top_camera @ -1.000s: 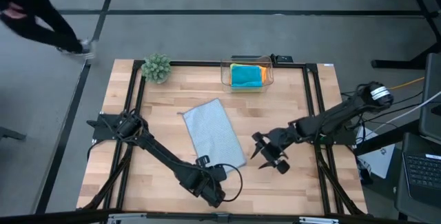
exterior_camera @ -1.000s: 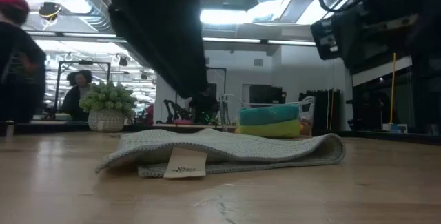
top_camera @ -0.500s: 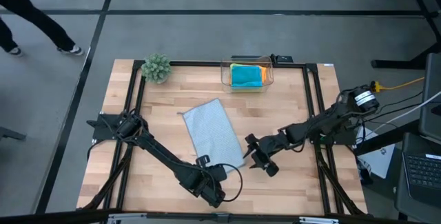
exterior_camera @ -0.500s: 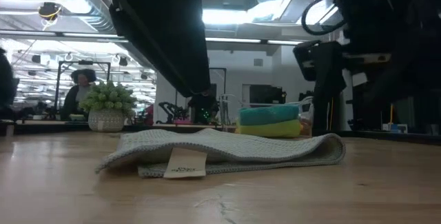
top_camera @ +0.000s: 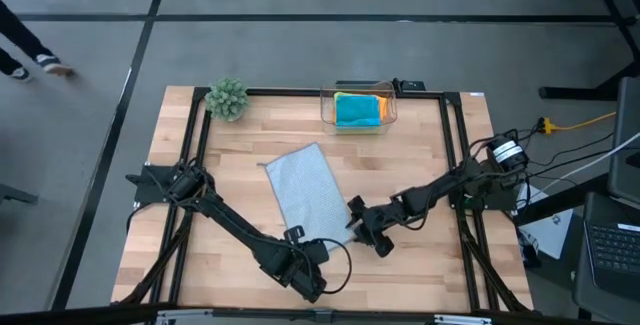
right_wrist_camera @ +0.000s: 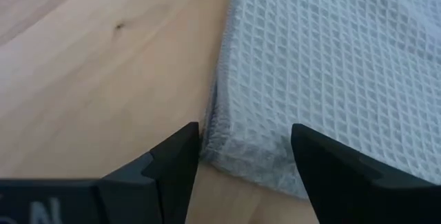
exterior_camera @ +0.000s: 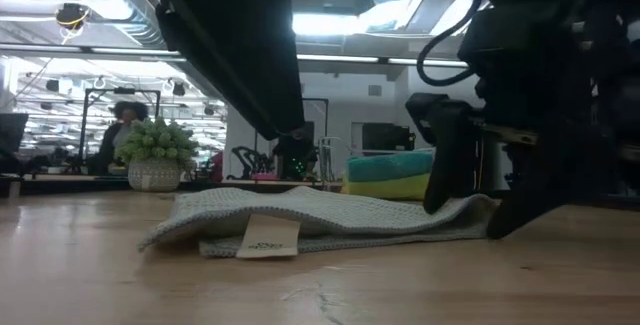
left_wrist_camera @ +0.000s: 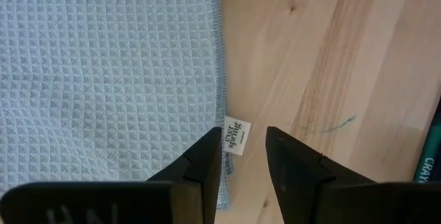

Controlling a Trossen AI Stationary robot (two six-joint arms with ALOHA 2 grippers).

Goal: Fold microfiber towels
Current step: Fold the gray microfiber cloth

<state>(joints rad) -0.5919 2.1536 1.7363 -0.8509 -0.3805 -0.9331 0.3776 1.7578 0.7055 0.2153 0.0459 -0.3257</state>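
A light grey microfiber towel, folded double, lies flat on the table's middle, its white tag at the near edge. My left gripper hovers open above that tag at the towel's near left corner. My right gripper is open and low at the near right corner, one finger on each side of it. A turquoise towel lies on other coloured towels in the clear box. My right gripper comes slanting down from the table's right, its open fingers astride the grey towel's near right corner. I cannot tell whether they touch the cloth or the table. The towel lies flat and undisturbed.
The clear plastic box stands at the far edge, a small green plant at the far left corner. A person's feet are on the floor beyond the table's far left. Bare wood lies left and right of the towel.
My right gripper has gone down and toward the table's left, tipping further downward, until its open fingers reach the grey towel's near right corner. The towel has not moved. The person has walked off to the left.
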